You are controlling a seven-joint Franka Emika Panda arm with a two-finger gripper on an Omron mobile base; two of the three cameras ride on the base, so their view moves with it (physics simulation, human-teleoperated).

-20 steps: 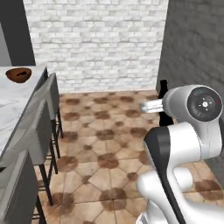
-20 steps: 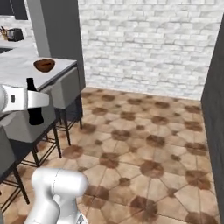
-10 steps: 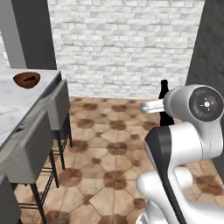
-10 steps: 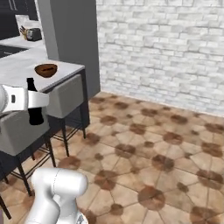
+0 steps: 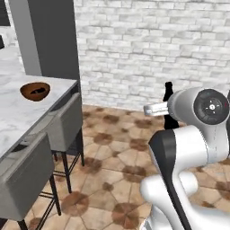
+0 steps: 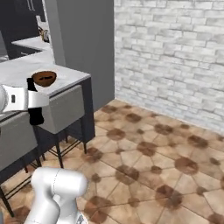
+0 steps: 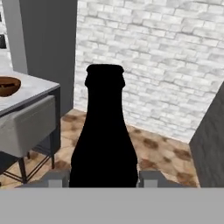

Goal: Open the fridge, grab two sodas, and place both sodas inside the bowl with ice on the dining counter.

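- Wooden bowl (image 7: 7,85): on the marble surface (image 7: 33,90), well left of the claw, beyond it.
- Grey stool (image 7: 26,127): below the surface edge, left of the claw.
- Claw (image 7: 104,178): clamped on an upright black soda bottle (image 7: 104,140).

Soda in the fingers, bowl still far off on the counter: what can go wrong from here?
1. The soda is held around its middle, its neck free; a jolt might tip it.
2. The bowl sits near the dining counter end, so a bad drop may roll off.
3. Grey stools line the counter and could block the approach.
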